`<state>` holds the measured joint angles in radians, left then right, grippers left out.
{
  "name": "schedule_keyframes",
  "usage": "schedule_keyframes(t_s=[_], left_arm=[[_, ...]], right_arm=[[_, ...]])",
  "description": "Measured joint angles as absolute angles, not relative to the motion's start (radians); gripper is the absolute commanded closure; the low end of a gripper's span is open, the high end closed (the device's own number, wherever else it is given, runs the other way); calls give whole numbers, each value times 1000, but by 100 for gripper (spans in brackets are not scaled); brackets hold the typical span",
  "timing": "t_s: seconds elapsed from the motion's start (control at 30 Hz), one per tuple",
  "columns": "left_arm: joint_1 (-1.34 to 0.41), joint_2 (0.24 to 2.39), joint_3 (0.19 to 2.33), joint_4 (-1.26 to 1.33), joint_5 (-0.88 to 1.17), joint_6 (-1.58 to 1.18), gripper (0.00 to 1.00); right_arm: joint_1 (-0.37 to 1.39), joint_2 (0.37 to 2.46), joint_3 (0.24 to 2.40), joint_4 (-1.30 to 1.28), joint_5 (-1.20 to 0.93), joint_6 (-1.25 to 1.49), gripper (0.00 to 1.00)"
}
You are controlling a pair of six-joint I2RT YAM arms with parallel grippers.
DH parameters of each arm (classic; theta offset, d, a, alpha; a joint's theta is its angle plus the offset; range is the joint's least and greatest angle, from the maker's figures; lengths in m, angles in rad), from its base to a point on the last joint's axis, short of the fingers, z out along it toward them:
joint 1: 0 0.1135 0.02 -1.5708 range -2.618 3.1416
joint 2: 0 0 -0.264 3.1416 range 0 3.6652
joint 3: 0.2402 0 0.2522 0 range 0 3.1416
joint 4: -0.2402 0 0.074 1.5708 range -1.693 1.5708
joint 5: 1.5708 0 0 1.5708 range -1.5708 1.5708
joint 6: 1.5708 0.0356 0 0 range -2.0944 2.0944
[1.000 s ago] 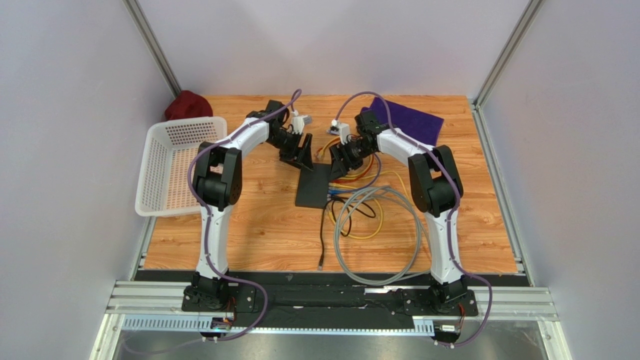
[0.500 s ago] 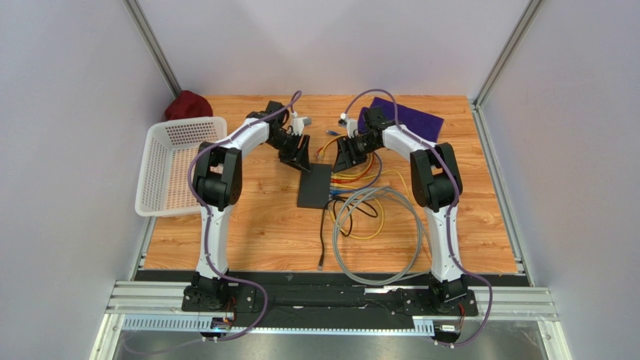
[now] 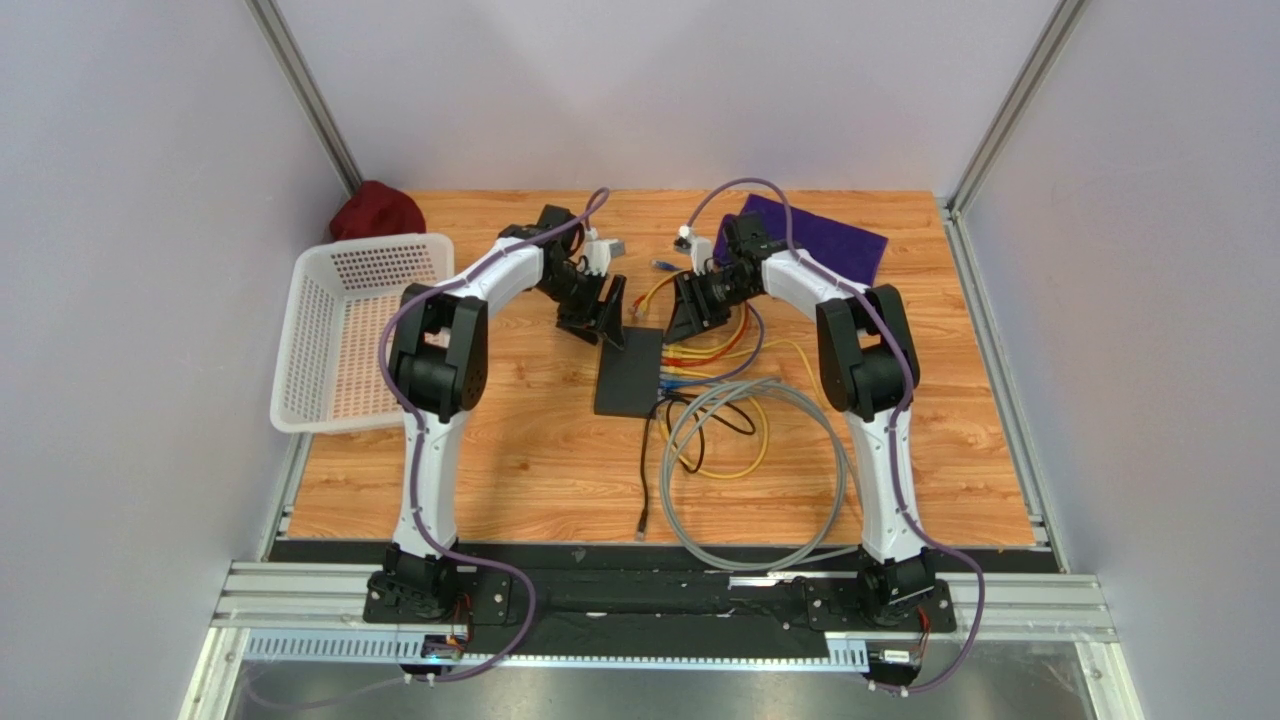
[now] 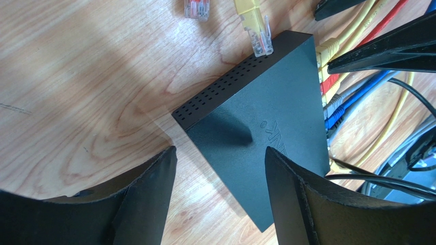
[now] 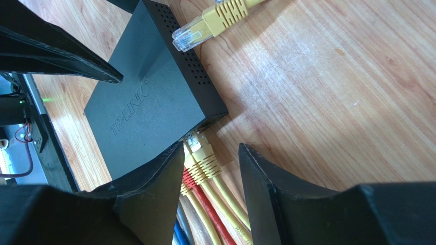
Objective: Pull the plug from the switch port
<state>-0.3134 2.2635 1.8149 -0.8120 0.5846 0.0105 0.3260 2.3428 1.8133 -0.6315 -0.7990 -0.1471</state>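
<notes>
We see one loose yellow plug [image 5: 204, 28] already out by the far corner of the switch [image 3: 628, 372], mid-surface [image 3: 496, 450], left end effector [image 4: 220, 153] wide open and empty above it, right end effector [image 5: 211, 150] part-open straddling a seated yellow plug [image 5: 204, 159], not yet clamped.

Plain pale-grey walls [image 3: 135, 225] (framed by aluminium posts [image 3: 308, 98]) enclose an evenly lit wood-grain table [image 3: 496, 465].
</notes>
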Motion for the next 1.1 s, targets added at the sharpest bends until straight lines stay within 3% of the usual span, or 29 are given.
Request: schedule_keyframes(t_s=[0.17,0.47,0.57,0.73,1.1], left_arm=[[-315,2270,1822,-822,571,5,31],[-315,2275,1825,-825,568,4,31],[-314,2278,1830,-829,568,4,31],[-315,2280,1834,-832,569,2,31],[-314,2286,1840,-834,580,4,31]], right_arm=[[331,2355,1835,-649,-802,-151,48],[379,2397,1920,-733,-796,-191,56],[385,2397,1919,-746,-806,-200,53],[361,2405,1918,-756,-866,-211,38],[334,2419,1918,-782,-916,-206,53]])
